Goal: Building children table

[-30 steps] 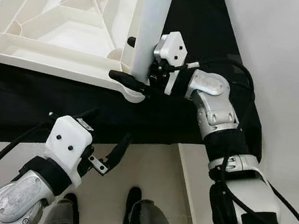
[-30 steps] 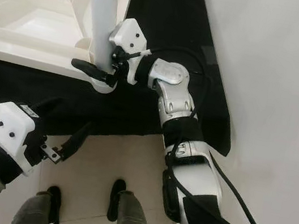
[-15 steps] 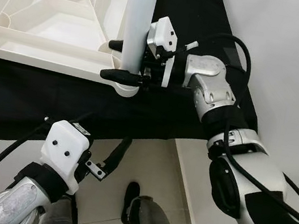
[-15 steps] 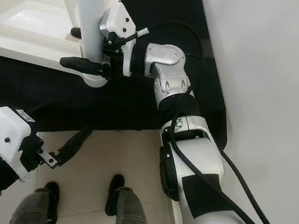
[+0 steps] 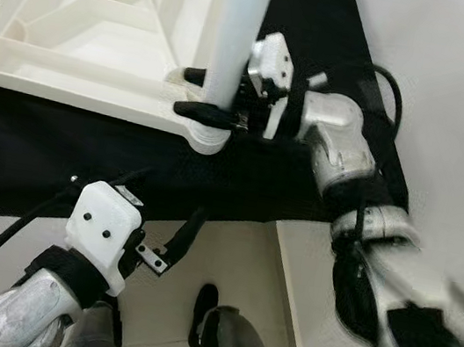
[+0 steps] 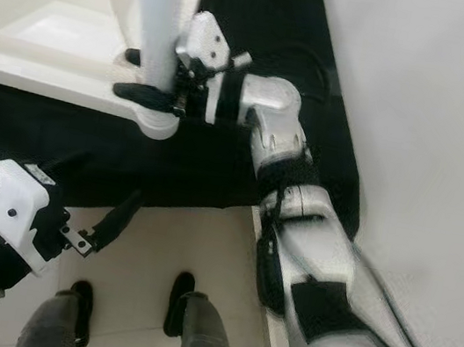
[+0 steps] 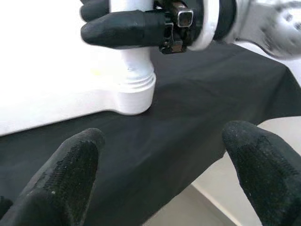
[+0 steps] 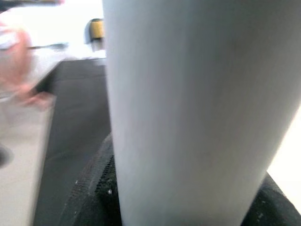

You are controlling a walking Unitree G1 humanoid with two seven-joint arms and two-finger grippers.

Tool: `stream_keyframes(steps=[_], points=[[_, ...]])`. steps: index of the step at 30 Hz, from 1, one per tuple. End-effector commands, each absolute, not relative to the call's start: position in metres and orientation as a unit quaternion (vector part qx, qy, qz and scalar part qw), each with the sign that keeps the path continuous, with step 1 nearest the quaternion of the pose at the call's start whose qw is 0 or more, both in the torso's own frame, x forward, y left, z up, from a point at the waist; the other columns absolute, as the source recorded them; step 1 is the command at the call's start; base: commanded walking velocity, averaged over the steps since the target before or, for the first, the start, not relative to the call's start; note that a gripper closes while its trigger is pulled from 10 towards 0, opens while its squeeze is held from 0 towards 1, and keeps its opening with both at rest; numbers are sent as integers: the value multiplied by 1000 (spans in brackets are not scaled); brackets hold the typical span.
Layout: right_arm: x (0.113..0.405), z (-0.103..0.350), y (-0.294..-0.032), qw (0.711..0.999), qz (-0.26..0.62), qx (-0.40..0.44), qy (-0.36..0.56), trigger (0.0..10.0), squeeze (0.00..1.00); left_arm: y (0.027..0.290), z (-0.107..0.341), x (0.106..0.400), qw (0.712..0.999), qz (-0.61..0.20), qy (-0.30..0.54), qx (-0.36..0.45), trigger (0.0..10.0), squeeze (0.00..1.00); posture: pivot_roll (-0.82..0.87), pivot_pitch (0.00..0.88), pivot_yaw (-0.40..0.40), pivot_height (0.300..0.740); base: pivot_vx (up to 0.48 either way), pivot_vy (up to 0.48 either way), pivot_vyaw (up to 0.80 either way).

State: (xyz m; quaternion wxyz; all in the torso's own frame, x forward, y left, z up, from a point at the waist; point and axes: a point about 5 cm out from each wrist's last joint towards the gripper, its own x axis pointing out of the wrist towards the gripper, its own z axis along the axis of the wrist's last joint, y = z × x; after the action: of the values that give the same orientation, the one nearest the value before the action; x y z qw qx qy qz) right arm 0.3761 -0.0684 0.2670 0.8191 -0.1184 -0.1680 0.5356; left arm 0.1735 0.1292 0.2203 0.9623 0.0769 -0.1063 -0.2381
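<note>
The white plastic tabletop (image 5: 76,41) lies upside down on a black cloth (image 5: 54,171), ribs facing up. A white round table leg (image 5: 238,32) stands upright in the near right corner socket (image 5: 207,138). My right gripper (image 5: 199,92) is shut on the leg just above the socket, one black finger (image 5: 202,112) in front and one behind. The leg (image 8: 197,108) is seen very close in the right wrist view. My left gripper (image 5: 168,247) hangs open below the cloth edge; its fingertips (image 7: 66,174) frame the socket (image 7: 136,92) from a short distance.
A pale wall (image 5: 457,104) rises close on the right. Beige floor tiles (image 5: 227,253) lie below the cloth edge, with my own feet (image 5: 205,307) near the bottom. A blurred person's hand (image 8: 19,70) appears far off in the right wrist view.
The right arm is blurred with motion. The right gripper keeps its hold on the leg at the socket. The left gripper has hardly moved.
</note>
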Motion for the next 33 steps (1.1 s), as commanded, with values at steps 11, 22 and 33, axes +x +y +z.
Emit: stream_keyframes(steps=[11,22,33], points=[[334,179,-62,962,256,-84,-36,0,0,124,212,180,955,-270,-94,75,10000,0,175,321,-136,740,0,0,0],[348,208,-60,950,295,-72,-66,10000,1000,127,214,181,956,-264,-96,84,10000,0,184,318,-130,740,0,0,0],[364,275,-67,807,558,-115,-154,10000,0,127,214,181,956,-264,-96,83,10000,0,197,345,-140,740,0,0,0]])
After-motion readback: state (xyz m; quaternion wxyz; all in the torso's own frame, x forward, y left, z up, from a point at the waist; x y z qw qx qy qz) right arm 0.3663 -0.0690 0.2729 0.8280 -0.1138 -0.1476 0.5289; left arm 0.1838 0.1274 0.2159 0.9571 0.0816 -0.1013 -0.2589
